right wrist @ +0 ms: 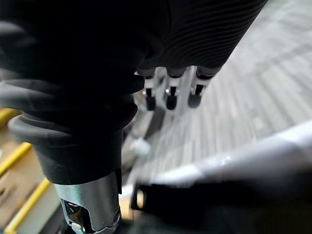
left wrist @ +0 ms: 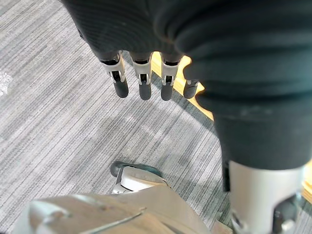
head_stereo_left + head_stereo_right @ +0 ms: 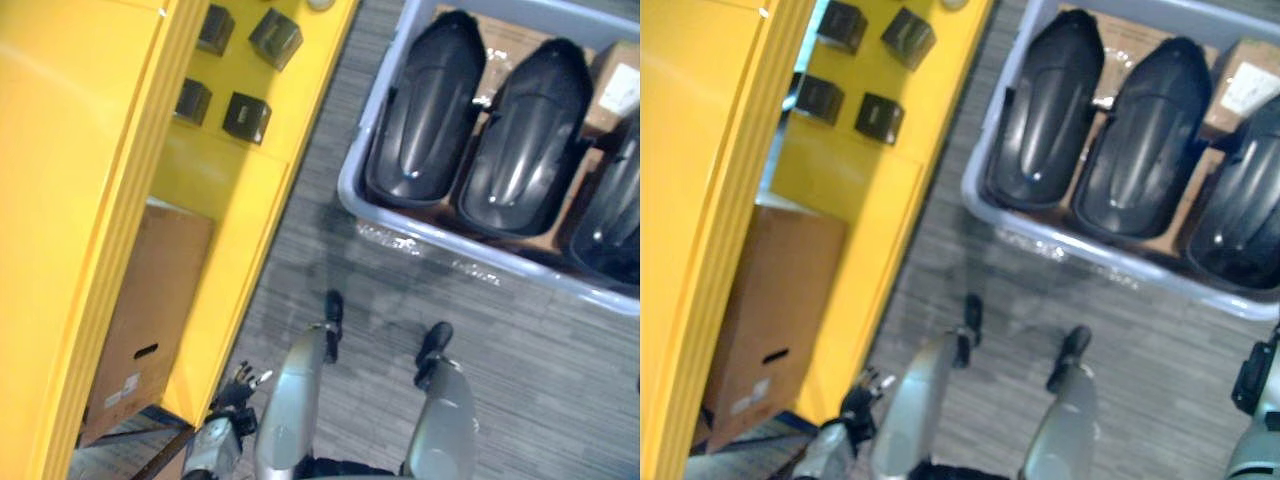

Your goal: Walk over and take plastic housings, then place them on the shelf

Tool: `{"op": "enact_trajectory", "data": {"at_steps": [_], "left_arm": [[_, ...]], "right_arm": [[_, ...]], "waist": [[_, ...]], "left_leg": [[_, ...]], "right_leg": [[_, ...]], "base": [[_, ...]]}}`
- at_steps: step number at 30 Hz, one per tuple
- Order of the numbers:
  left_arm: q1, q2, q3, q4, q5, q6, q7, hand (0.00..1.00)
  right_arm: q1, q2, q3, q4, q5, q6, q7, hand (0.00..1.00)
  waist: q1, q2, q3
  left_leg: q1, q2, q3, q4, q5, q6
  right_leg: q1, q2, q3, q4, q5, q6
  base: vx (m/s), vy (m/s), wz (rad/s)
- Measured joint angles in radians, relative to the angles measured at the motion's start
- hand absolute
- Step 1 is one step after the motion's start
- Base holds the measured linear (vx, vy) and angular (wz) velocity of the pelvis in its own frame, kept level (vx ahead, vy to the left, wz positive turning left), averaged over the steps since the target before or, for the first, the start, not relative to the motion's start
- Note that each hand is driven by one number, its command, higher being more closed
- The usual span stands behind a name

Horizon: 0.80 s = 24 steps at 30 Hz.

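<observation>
- housings: three glossy black shells stand side by side in a grey bin, ahead and to the robot's right; none has been taken yet.
- left hand: released and empty, fingers hanging straight over the floor, near the yellow shelf's lower edge.
- right hand: also released and empty, fingers pointing nearly sideways, with what looks like the bin's pale rim close by.
- step in hand, as i judge it: the walk-up is about finished and the pick not begun; all the placing lies ahead.
- the next move likely calls for facing the bin squarely, reaching over its near wall and taking one housing. the shells look smooth, rounded and large, so a hand on each flank seems safer than one alone.
- shelf: just to the robot's left, near the bin, with a strip of floor between.
- small boxes: four dark ones take up part of one shelf level, so a housing would need the bare part beside them.
- cardboard box: sits on the same level.
- brown cartons lie in the bin behind and under the housings.
- the housings stand tight together, so lifting one may nudge its neighbour, and the near wall has to be cleared.
</observation>
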Motion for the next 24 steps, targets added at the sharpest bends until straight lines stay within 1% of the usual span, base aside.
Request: {"op": "enact_trajectory", "data": {"at_steps": [2, 3, 4, 7, 9, 13, 15, 16, 18, 20, 21, 23, 24], "left_arm": [[-0.001, -0.002, -0.006, -0.001, -0.001, -0.001, 0.001, 0.00], [-0.001, -0.002, -0.007, -0.001, -0.001, -0.001, 0.001, 0.00], [-0.002, -0.002, -0.009, -0.001, -0.002, -0.002, 0.001, 0.00], [-0.005, -0.002, -0.010, -0.001, -0.003, -0.003, 0.001, 0.00], [-0.006, -0.003, -0.011, 0.000, -0.031, -0.003, 0.001, 0.00], [-0.007, -0.003, -0.011, 0.000, -0.032, -0.005, 0.001, 0.00], [-0.008, -0.003, -0.012, 0.000, -0.033, -0.005, 0.001, 0.00], [-0.009, -0.002, -0.018, 0.000, -0.033, -0.005, 0.001, 0.00], [-0.011, 0.000, -0.028, 0.000, -0.037, -0.013, 0.001, 0.00], [-0.012, 0.001, -0.038, -0.003, -0.037, -0.028, 0.002, 0.00], [-0.013, 0.001, -0.040, -0.006, -0.036, -0.032, 0.001, 0.00], [-0.013, 0.003, -0.051, -0.031, -0.028, -0.046, 0.000, 0.00], [-0.012, 0.005, -0.058, -0.042, -0.029, -0.046, 0.001, 0.00]], "right_arm": [[-0.001, 0.000, 0.033, 0.001, -0.029, 0.022, 0.039, 0.00], [-0.001, 0.000, 0.035, 0.001, -0.039, 0.025, 0.044, 0.00], [-0.002, 0.000, 0.037, 0.001, -0.039, 0.036, 0.060, 1.00], [-0.002, 0.000, 0.052, 0.007, -0.043, 0.073, 0.091, 1.00], [-0.002, 0.000, 0.058, 0.022, -0.063, 0.115, 0.114, 1.00], [-0.007, -0.017, 0.046, 0.024, -0.080, 0.168, 0.116, 1.00], [-0.008, -0.020, 0.040, 0.029, -0.090, 0.181, 0.115, 1.00], [-0.012, -0.021, 0.029, 0.030, -0.113, 0.193, 0.112, 1.00], [-0.019, -0.022, 0.029, 0.033, -0.159, 0.216, 0.098, 1.00], [-0.029, -0.021, 0.029, 0.036, -0.201, 0.252, 0.066, 1.00], [-0.034, -0.020, 0.029, 0.036, -0.227, 0.274, 0.044, 1.00], [-0.050, -0.011, 0.029, 0.042, -0.291, 0.338, -0.013, 1.00], [-0.051, -0.008, 0.028, 0.043, -0.302, 0.350, -0.026, 1.00]], "waist": [[0.006, 0.001, 0.000], [0.007, 0.001, 0.000], [0.010, 0.001, 0.000], [0.017, 0.001, 0.000], [0.021, 0.001, 0.000], [0.022, 0.001, 0.000], [0.020, 0.001, 0.000], [0.020, 0.001, 0.000], [0.020, 0.002, -0.001], [0.020, 0.002, -0.001], [0.022, 0.002, -0.001], [0.024, 0.002, -0.001], [0.025, 0.002, -0.001]], "left_leg": [[0.000, 0.001, -0.005, -0.001, 0.002, -0.003], [0.000, 0.001, -0.006, -0.001, 0.002, -0.003], [0.000, 0.001, -0.006, -0.001, 0.003, -0.004], [-0.001, 0.001, -0.007, -0.003, 0.005, -0.006], [-0.001, 0.002, -0.008, -0.004, 0.006, -0.007], [-0.001, 0.004, -0.011, -0.001, 0.006, -0.008], [0.001, 0.006, -0.011, -0.001, 0.007, -0.009], [0.003, 0.007, -0.010, -0.002, 0.008, -0.010], [0.006, 0.010, -0.010, -0.004, 0.011, -0.013], [0.009, 0.010, -0.011, -0.013, 0.018, -0.013], [0.009, 0.010, -0.012, -0.016, 0.021, -0.014], [0.010, 0.010, -0.013, -0.017, 0.023, -0.015], [0.011, 0.010, -0.013, -0.017, 0.023, -0.015]], "right_leg": [[-0.002, 0.000, -0.002, 0.012, -0.007, -0.003], [-0.003, 0.000, -0.003, 0.014, -0.009, -0.003], [-0.005, -0.001, -0.003, 0.018, -0.011, -0.005], [-0.009, -0.001, -0.002, 0.022, -0.014, -0.007], [-0.009, -0.001, -0.003, 0.025, -0.017, -0.007], [-0.009, 0.000, -0.005, 0.032, -0.022, -0.010], [-0.009, 0.002, -0.005, 0.034, -0.023, -0.012], [-0.008, 0.002, -0.005, 0.036, -0.024, -0.013], [-0.008, 0.004, -0.005, 0.039, -0.025, -0.014], [-0.008, 0.004, -0.006, 0.039, -0.025, -0.015], [-0.008, 0.004, -0.007, 0.039, -0.025, -0.015], [-0.007, 0.005, -0.007, 0.039, -0.025, -0.015], [-0.006, 0.005, -0.007, 0.039, -0.025, -0.015]], "base": [[-0.01, -0.052, 0.05], [-0.01, -0.048, 0.04], [0.00, -0.033, 0.01], [0.00, -0.012, 0.00], [0.00, -0.016, 0.01], [0.00, -0.008, 0.00], [0.00, 0.000, 0.00], [0.00, -0.035, -0.03], [-0.01, -0.039, -0.01], [-0.01, -0.035, 0.03], [-0.01, -0.030, 0.03], [-0.01, -0.014, 0.02], [0.00, 0.000, 0.00]]}}
